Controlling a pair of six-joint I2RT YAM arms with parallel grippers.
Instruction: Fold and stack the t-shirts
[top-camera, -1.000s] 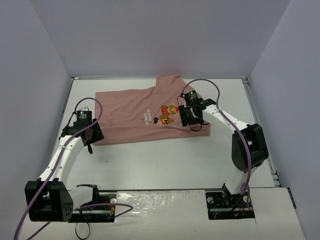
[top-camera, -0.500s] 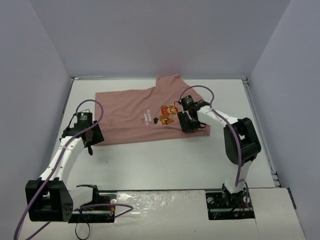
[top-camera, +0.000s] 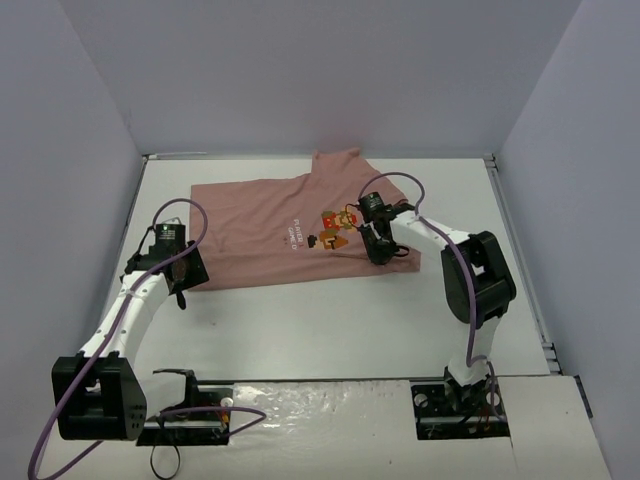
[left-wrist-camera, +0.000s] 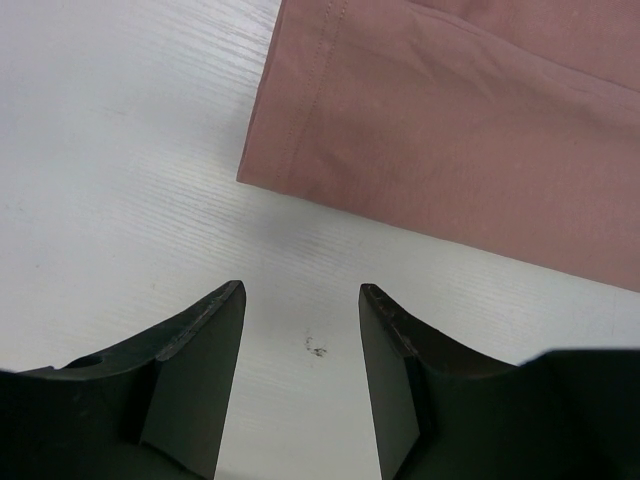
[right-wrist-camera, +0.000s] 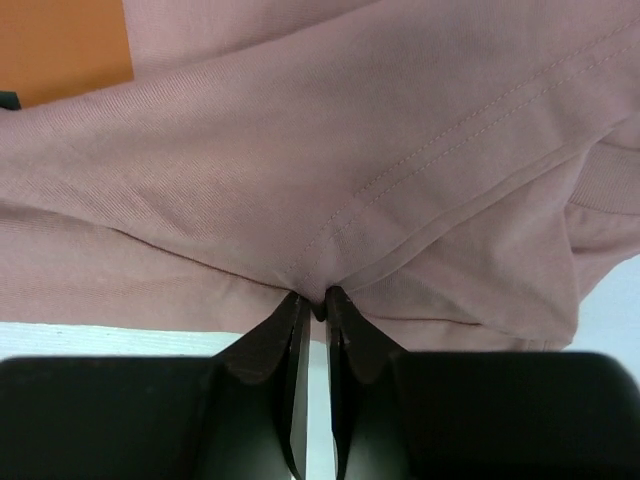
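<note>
On the white counter (top-camera: 300, 330), seen from above, the dusty-pink t-shirt (top-camera: 255, 225) lies sideways and largely spread, chest graphic (top-camera: 338, 222) up, one sleeve (top-camera: 335, 160) poking toward the far edge. Folding looks barely begun, and there is no stack yet. The left claw (top-camera: 180, 285) sits at the shirt's near-left corner. The right claw (top-camera: 380, 255) is down on the cloth just beside the graphic. From this height neither grip can be read.

At the left wrist, the camera supplies what the overhead cannot. The jaws stand spread over bare counter, holding nothing, with the shirt's hemmed corner (left-wrist-camera: 262, 170) just beyond the fingertips and apart from them.

At the right wrist, the close view shows the jaws pressed together, pinching a small ridge of pink fabric near a stitched seam (right-wrist-camera: 420, 160), with an orange patch of the graphic at upper left. By this evidence one grip is made, the other is yet to come, and every fold is left to do.
</note>
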